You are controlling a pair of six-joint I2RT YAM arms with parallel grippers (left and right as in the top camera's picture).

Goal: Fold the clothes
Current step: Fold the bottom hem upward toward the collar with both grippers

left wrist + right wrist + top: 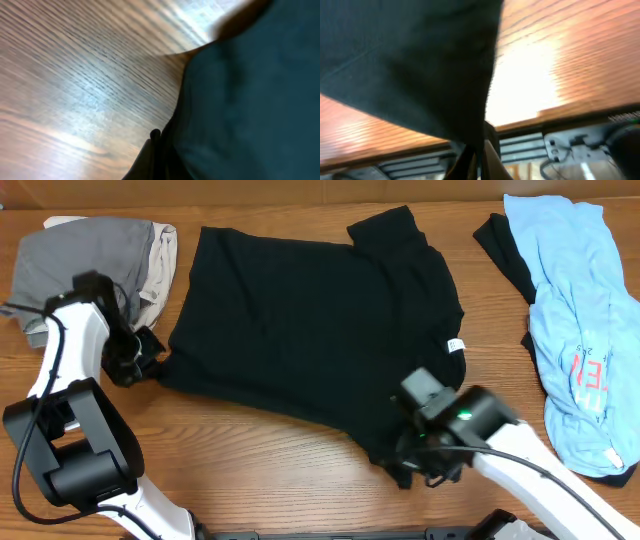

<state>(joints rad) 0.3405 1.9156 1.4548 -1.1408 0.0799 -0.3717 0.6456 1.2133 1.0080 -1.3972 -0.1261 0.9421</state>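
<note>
Black T-shirt (310, 320) lies spread across mid-tabletop (270, 480), small white label (455, 345) at its right edge. Left gripper (150, 360) pressed together on the shirt's left edge. Right gripper (412, 465) pinches the shirt's near right corner, cloth bunched between its fingers (472, 155). Grey piece (70, 265) touches beige piece (160, 275), far left. Light-blue tee (580, 320) lies crumpled far right.
</note>
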